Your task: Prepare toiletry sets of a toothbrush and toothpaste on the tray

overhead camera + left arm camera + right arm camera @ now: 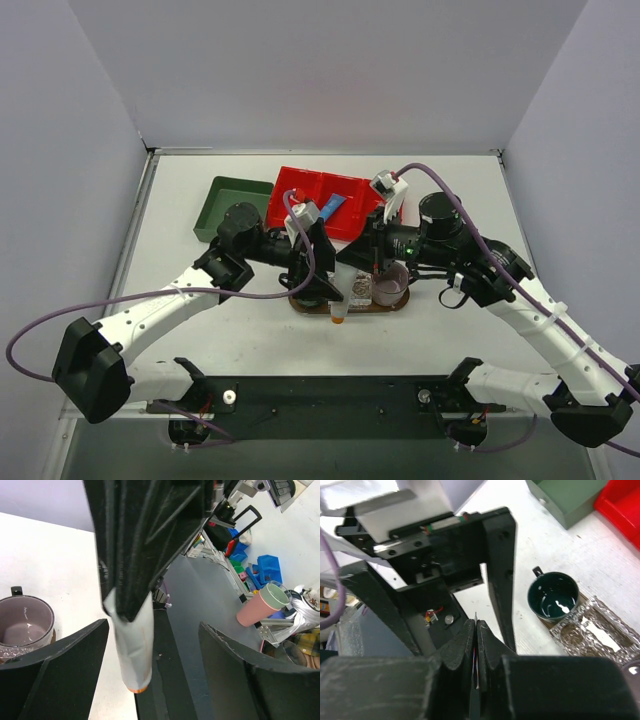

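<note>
- The right tool (475,630) is pinched tight on the flat end of a white toothpaste tube (134,650), which hangs orange end down.
- The left tool (152,652) gapes wide, one finger on each side of that tube, holding nothing.
- The tube hangs at the 6 o'clock edge of the tray (372,309).
- A pink mug (390,285) stands at the tray's 3 o'clock end.
- A red bin (300,190) sits at the tray's 12 o'clock on the bench (260,340).

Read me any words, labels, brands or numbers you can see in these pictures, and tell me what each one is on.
None can be read.
On the white toothpaste tube: no print shows on the side in view.
On the blue tube in the red bin: too small to read.
On the dark green mug and the pink mug: no lettering shows.
</note>
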`<state>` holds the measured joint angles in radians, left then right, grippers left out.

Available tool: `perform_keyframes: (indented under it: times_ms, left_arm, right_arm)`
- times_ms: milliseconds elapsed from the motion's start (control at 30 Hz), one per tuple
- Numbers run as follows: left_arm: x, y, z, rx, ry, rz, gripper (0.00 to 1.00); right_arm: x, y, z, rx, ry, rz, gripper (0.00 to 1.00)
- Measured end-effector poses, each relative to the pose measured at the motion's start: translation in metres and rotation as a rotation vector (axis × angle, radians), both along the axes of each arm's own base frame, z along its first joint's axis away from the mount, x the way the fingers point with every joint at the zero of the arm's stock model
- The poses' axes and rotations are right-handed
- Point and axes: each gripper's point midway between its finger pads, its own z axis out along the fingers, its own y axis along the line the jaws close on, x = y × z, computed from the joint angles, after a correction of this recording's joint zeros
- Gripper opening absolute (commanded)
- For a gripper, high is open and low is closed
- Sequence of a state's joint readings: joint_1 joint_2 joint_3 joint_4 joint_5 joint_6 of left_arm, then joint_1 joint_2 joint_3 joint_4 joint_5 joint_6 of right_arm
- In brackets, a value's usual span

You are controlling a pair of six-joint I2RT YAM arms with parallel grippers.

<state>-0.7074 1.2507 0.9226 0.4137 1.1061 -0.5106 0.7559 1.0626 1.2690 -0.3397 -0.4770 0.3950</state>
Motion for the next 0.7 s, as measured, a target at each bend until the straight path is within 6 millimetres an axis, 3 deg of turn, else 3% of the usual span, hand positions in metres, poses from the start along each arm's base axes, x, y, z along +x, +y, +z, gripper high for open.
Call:
perform_keyframes:
  times_ms: [100,133,200,233,367,467,633,700]
  left_arm:
    - [-0.002,-0.001,-0.003,0.010,0.010,-0.011,0.75]
    - [-0.002,-0.002,-0.004,0.012,0.012,-0.014,0.63]
    - [-0.005,-0.004,-0.007,0.020,0.023,-0.024,0.52]
    - [-0.007,-0.006,-0.008,0.024,0.027,-0.034,0.41]
    - [-0.014,-0.012,-0.013,0.038,0.041,-0.077,0.17]
    - [-0.015,-0.012,-0.013,0.037,0.040,-0.079,0.07]
    - [-0.016,-0.013,-0.013,0.038,0.040,-0.085,0.03]
    - [-0.016,-0.013,-0.015,0.046,0.048,-0.086,0.03]
  right_arm:
    - [-0.005,0.006,0.007,0.028,-0.011,0.029,0.00]
    - [-0.007,0.009,0.009,0.039,-0.015,0.041,0.00]
    - [-0.009,0.011,0.011,0.047,-0.017,0.051,0.00]
    - [-0.010,0.012,0.012,0.049,-0.017,0.053,0.00]
    - [-0.012,0.012,0.009,0.042,-0.007,0.054,0.00]
    - [-0.010,0.011,0.009,0.041,-0.007,0.043,0.00]
    - [-0.010,0.007,0.010,0.038,-0.016,0.021,0.31]
    - [-0.009,0.003,0.012,0.037,-0.026,0.004,0.39]
